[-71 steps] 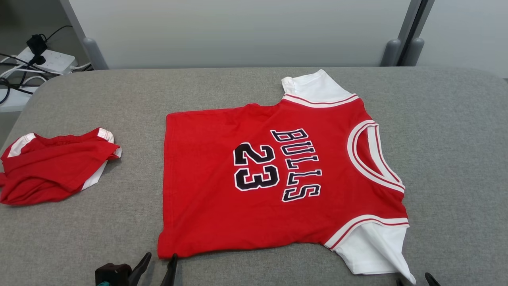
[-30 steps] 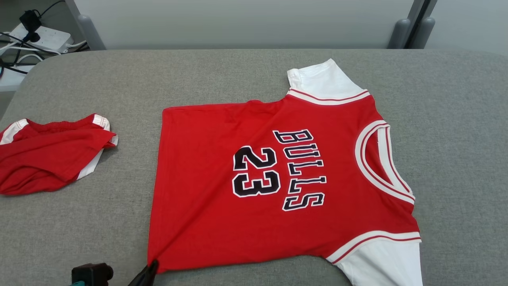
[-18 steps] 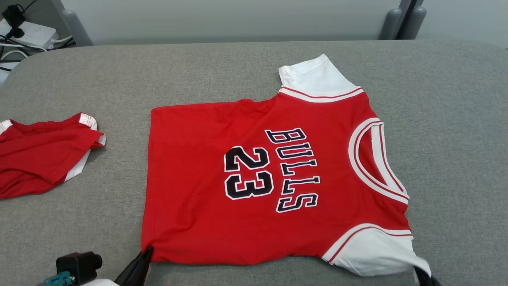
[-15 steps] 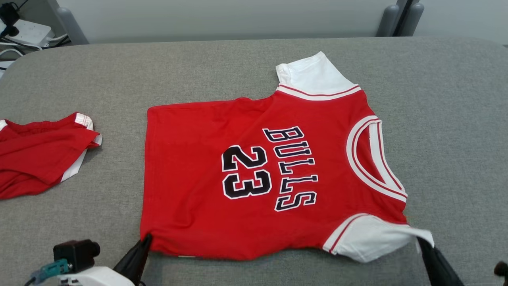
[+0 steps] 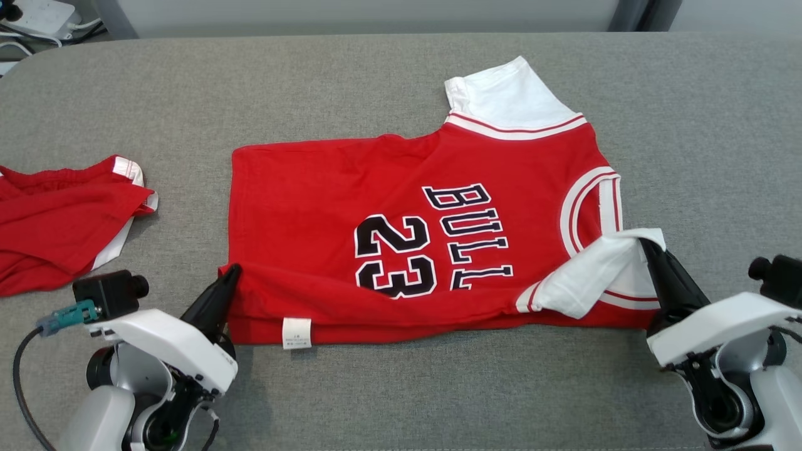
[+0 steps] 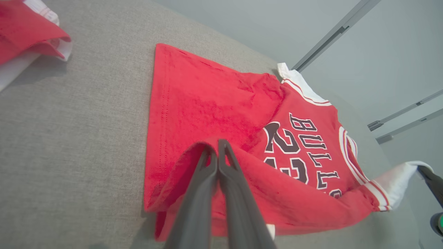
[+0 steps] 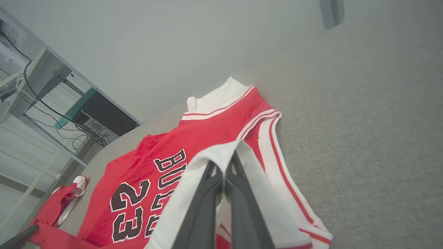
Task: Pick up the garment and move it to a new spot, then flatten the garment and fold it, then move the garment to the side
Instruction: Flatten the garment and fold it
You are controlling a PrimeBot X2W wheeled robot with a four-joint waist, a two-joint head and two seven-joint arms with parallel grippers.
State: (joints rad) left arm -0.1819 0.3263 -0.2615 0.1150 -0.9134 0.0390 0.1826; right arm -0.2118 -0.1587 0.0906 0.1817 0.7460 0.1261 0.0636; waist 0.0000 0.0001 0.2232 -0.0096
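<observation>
The garment (image 5: 388,194) is a red jersey with white sleeves and black "BULLS 23" lettering, spread on the grey table (image 5: 376,81). Its near edge is lifted and folded over toward the far side. My left gripper (image 5: 232,270) is shut on the near hem corner (image 6: 216,143). My right gripper (image 5: 645,245) is shut on the near white sleeve (image 5: 595,269), held over the collar; the right wrist view shows that sleeve (image 7: 221,155) draped over the shut fingers. A small white label (image 5: 296,332) shows on the turned-up underside.
A second red and white garment (image 5: 56,219) lies crumpled at the table's left edge. Cables and a power strip (image 5: 37,15) sit beyond the far left corner. Bare grey table lies to the right of the jersey and along the near edge.
Both grippers have carried the jersey's near edge up and away from me, folding it over the lettering. The head camera has tilted down, so both arms now show.
</observation>
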